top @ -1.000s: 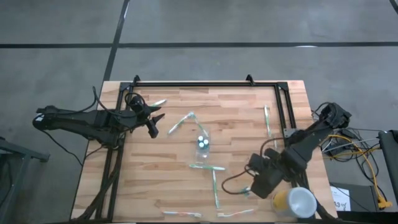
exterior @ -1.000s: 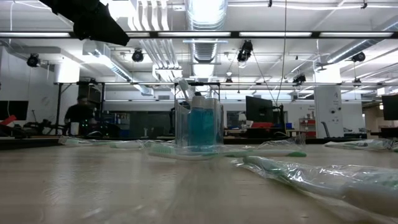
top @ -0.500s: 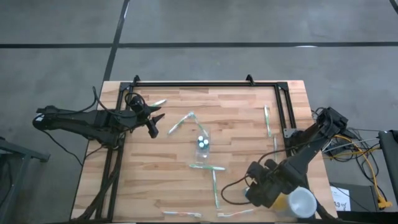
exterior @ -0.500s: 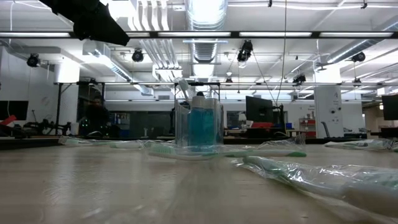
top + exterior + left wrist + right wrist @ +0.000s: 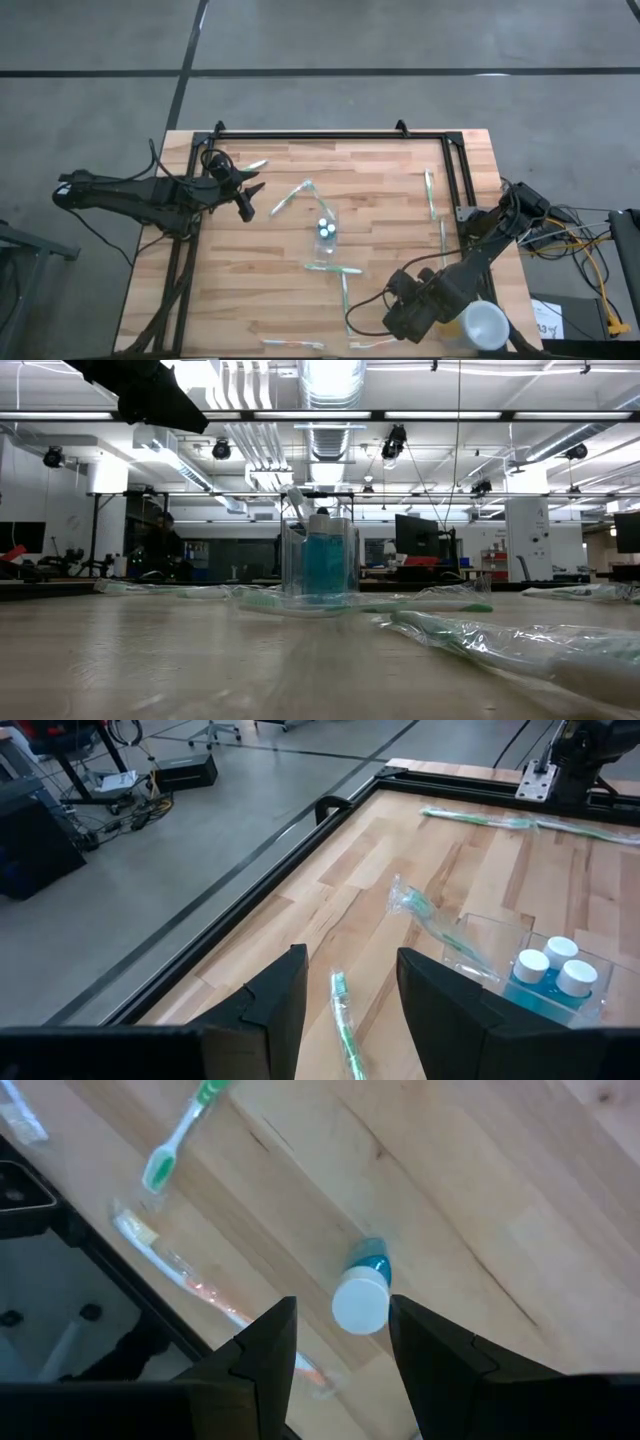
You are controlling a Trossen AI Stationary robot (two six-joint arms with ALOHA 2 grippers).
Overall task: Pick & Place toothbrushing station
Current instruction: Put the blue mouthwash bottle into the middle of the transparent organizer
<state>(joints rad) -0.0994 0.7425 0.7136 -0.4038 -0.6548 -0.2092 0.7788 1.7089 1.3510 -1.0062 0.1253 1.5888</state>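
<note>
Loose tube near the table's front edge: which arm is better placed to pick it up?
Right. Its open claw hangs directly over the tube, fingers on either side. The left claw sits across the table, near a toothbrush.

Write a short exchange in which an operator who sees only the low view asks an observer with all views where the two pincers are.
Operator: I see the clear cup, but I cannot find the right pincer. Where is it?
Observer: The right pincer is beside the yellow cup, open, with a white-capped tube standing on the wood between its fingers.
Operator: And the left one?
Observer: The left pincer hangs open near the left side of the table, with a toothbrush just ahead of it, well apart from the clear cup.
</note>
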